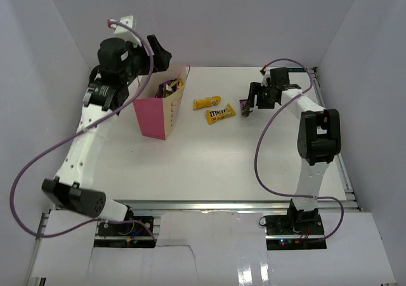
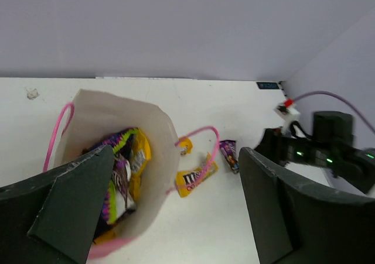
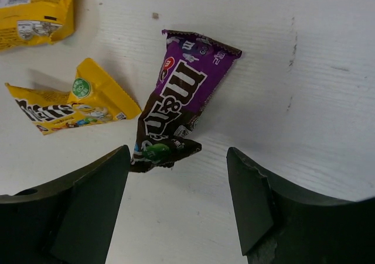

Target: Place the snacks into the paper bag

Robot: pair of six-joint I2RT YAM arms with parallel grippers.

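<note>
The pink paper bag point(image 1: 154, 116) stands upright on the left part of the white table point(image 1: 209, 165), with its mouth open. Inside it lie the purple chip bag point(image 2: 117, 150) and the first yellow packet point(image 2: 140, 153), pressed one against the other. To the right of the bag, apart from it, the second yellow packet point(image 1: 220, 113) lies flat on the table, and the third yellow packet point(image 1: 207, 102) lies just behind it. A little more to the right lies the small purple packet point(image 3: 181, 100), also flat. The right gripper point(image 3: 176, 158) hangs low over it with the fingers spread wide. The lower end of the packet is between them, and I cannot tell if it touches a finger. Farther back, the left gripper point(image 2: 176, 153) is above the paper bag and its camera looks down into the mouth. Its jaws are also wide apart and hold nothing.
</note>
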